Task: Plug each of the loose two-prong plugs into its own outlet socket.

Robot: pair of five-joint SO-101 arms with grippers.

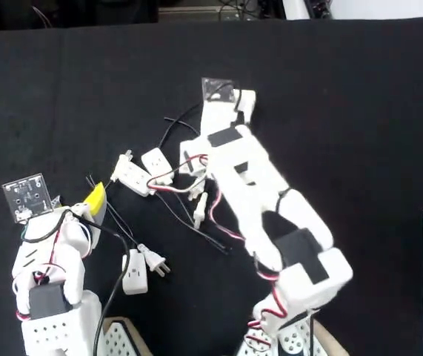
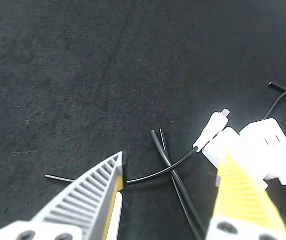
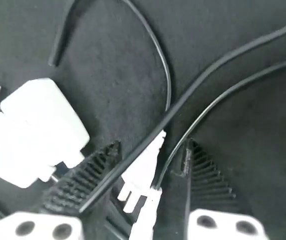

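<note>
Black right fingers (image 3: 90, 170) stand apart astride a small white two-prong plug (image 3: 141, 172) without clamping it, and black cords (image 3: 203, 75) cross between them. That plug lies just beside the pair of white outlet blocks (image 1: 143, 172) at mid-counter (image 1: 344, 111). Near the same blocks, the left fingers (image 2: 243, 195), one grey and one yellow, gape wide and hold nothing. Well apart from the blocks, toward the arm bases, a second plug (image 1: 154, 259) lies just beside a third outlet (image 1: 135, 273).
</note>
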